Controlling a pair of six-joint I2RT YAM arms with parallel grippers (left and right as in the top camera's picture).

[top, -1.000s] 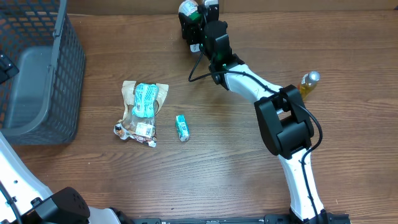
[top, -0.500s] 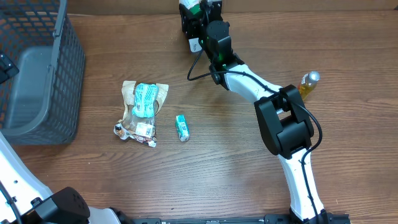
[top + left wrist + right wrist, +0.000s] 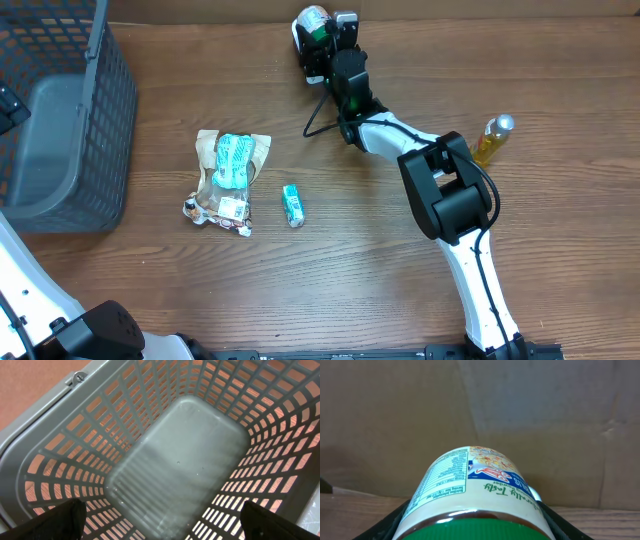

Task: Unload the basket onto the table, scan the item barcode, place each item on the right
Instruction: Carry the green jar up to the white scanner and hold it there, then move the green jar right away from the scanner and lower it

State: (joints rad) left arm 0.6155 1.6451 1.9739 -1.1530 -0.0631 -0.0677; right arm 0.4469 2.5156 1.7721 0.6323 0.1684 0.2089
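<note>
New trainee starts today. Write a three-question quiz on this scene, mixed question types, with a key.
1. True or false: the right end effector grips a green-lidded jar.
2. What lies below the open left end effector? A) grey basket B) scanner C) plate
3. Fill in: in the overhead view, the small teal container lies to the ____ of the snack packet.
Key: 1 true; 2 A; 3 right.

Overhead above table (image 3: 350, 280); left wrist close over basket (image 3: 175, 460), right wrist against jar (image 3: 470, 485).
</note>
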